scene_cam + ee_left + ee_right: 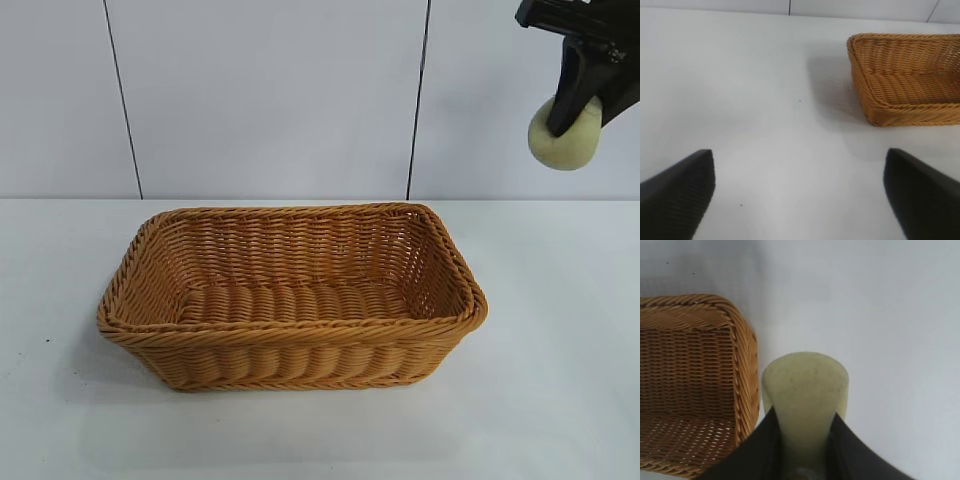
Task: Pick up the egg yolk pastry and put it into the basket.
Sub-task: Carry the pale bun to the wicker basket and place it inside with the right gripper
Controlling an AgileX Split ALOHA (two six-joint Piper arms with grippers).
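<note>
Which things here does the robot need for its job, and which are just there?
Needed:
- egg yolk pastry, held up in the right gripper
- basket, empty

Just there:
- table
- left gripper, open, hovering over the table

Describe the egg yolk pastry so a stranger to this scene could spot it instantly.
Start at the large orange-tan woven wicker basket on the white table, then look up and to its right. There the right arm's black gripper is clamped on a small pale cream-yellow rounded lump, the egg yolk pastry, the only smooth, matte, airborne thing here.
</note>
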